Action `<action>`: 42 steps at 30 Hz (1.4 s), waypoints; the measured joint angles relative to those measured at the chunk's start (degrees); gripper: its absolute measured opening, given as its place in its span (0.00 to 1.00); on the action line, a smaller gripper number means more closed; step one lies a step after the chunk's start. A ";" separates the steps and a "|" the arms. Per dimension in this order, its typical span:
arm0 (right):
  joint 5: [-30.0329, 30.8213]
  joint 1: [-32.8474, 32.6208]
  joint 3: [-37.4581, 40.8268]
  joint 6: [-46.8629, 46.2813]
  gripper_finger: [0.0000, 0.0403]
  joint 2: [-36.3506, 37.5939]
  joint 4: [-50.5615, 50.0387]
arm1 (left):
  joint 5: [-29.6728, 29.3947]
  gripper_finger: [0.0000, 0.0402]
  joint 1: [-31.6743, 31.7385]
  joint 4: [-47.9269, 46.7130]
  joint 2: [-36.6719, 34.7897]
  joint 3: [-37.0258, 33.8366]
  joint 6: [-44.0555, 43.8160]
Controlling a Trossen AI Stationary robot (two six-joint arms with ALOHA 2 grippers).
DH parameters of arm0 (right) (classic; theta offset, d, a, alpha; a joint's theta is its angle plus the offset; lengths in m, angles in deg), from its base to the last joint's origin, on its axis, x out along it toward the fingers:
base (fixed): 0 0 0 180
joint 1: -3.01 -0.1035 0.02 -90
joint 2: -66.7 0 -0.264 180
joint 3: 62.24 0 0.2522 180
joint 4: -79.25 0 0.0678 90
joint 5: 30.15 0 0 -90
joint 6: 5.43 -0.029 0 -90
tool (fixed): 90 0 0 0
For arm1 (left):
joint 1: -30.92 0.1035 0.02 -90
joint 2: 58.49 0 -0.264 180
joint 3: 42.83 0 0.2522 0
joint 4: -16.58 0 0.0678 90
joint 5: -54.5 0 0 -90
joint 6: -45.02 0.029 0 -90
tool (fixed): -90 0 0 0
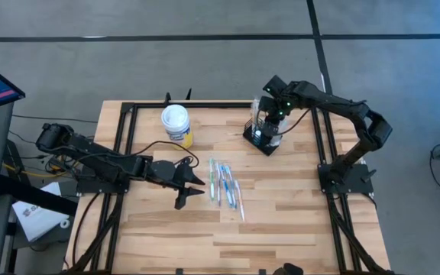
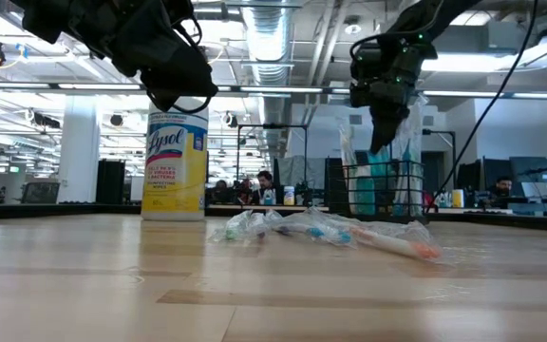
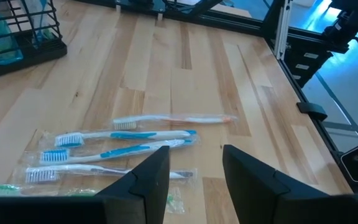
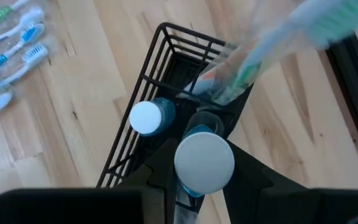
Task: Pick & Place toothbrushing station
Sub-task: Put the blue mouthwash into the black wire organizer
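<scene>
The black wire-mesh caddy [image 1: 260, 140] stands on its base near the table's back edge, just right of centre; it also shows in the low view [image 2: 384, 190] and the right wrist view [image 4: 161, 67]. It holds a white-capped bottle [image 4: 147, 117] and a wrapped toothbrush [image 4: 247, 59] that leans out over its rim. My right gripper [image 1: 266, 124] is above the caddy, shut on a second white-capped blue bottle [image 4: 204, 160]. Several wrapped toothbrushes [image 1: 225, 183] lie flat mid-table. My left gripper [image 1: 192, 191] is open and empty, just left of them [image 3: 117, 149]. My right gripper holds the blue bottle below its white cap [image 4: 204, 158], one finger [image 4: 160, 163] on each side. The fingers point down from above. The bottle stands upright, with its lower part inside the caddy. The cap hides the places of contact.
A yellow white-lidded wipes canister [image 1: 176, 124] stands at the far left of the tabletop [image 2: 174, 157]. Black frame rails [image 1: 323, 153] run along both sides of the table. Bare wood lies near the front edge [image 1: 228, 244]. People sit in the room behind [image 2: 266, 185].
</scene>
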 joint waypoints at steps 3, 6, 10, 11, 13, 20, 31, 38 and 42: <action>-1.05 0.22 0.04 -0.01 0.21 -0.04 0.62 | -0.01 0.36 0.01 0.02 0.00 0.00 0.00; -1.65 0.19 0.04 0.04 0.21 -0.04 0.89 | -0.03 0.36 0.00 0.02 0.00 0.00 0.00; -3.40 0.19 0.04 0.20 0.21 -0.04 1.00 | -0.21 0.36 0.00 0.00 0.00 0.00 0.00; -3.34 0.19 0.04 0.16 0.21 -0.02 0.96 | -0.27 0.36 0.00 0.00 0.00 0.00 0.00; -3.25 0.21 0.04 -0.04 0.21 0.19 0.91 | -0.26 0.36 0.02 0.00 0.00 0.00 0.01; -3.71 1.77 0.04 0.00 0.21 1.25 0.85 | -0.43 0.36 0.02 0.00 0.00 0.00 0.11; -3.89 2.47 0.00 -0.06 0.21 1.38 0.77 | -1.25 0.36 0.02 0.00 0.00 0.00 0.17; -3.82 2.73 -3.35 -0.43 0.21 1.46 -0.13 | -1.25 0.36 0.02 -0.02 0.00 0.00 0.17; -4.71 2.66 -3.77 -0.58 0.21 1.49 -1.84 | -1.25 0.36 0.02 -0.04 0.00 0.00 0.17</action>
